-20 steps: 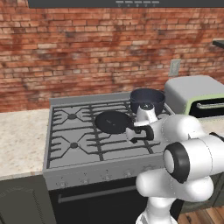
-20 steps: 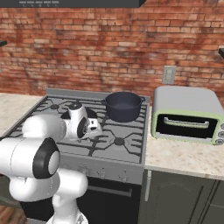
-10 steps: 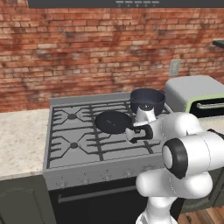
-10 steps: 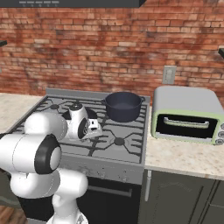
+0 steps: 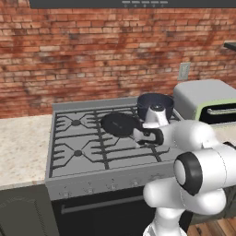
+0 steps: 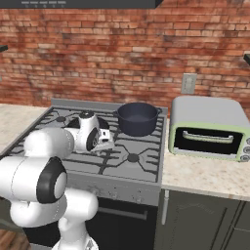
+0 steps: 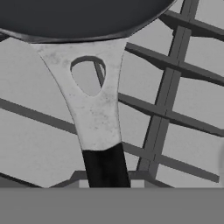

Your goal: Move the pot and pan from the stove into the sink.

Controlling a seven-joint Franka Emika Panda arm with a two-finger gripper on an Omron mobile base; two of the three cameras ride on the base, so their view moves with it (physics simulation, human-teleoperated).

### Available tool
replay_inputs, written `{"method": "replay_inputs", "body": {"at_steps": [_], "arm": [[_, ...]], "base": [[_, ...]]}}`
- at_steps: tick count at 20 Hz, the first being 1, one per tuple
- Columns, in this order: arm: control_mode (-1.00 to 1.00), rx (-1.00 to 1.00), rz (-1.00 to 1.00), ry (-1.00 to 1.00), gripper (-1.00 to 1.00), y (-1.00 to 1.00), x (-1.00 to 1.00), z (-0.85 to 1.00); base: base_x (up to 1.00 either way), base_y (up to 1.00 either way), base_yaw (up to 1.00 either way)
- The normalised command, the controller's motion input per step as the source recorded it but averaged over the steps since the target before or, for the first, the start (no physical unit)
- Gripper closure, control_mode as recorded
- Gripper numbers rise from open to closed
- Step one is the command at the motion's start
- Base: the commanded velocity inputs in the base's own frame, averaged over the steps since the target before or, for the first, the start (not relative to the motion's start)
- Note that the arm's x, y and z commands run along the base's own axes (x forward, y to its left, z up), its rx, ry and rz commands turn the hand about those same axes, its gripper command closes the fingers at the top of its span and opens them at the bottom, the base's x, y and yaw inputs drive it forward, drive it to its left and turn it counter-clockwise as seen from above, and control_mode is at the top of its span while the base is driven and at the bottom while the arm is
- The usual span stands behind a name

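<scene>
The shallow black frying pan [image 5: 120,123] is just starting to lift, and the deep blue-grey pot [image 6: 137,117] sits mid-frame on the steel gas stove [image 5: 69,159]; the jaws grip the pan's handle.

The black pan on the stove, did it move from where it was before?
Yes. The pan is tilted and lifted slightly off the stove grates, left of the pot, compared with the earlier left base pictures.
</scene>
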Motion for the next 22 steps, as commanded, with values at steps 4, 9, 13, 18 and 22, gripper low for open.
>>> {"method": "replay_inputs", "body": {"at_steps": [4, 9, 13, 18, 22], "arm": [[-1.0, 0.1, 0.0, 0.05, 1.0, 0.0, 0.0, 0.68], [-1.0, 0.07, 0.0, 0.07, 1.0, 0.0, -0.04, 0.79], [-1.0, 0.02, 0.0, 0.0, 1.0, 0.04, -0.38, 0.69], [-1.0, 0.0, 0.05, -0.02, 1.0, 0.1, -0.57, 0.55], [-1.0, -0.02, 0.1, -0.1, 1.0, 0.14, -0.77, 0.4]], "base": [[0.0, 0.0, 0.0], [0.0, 0.0, 0.0], [0.0, 0.0, 0.0], [0.0, 0.0, 0.0], [0.0, 0.0, 0.0]]}}
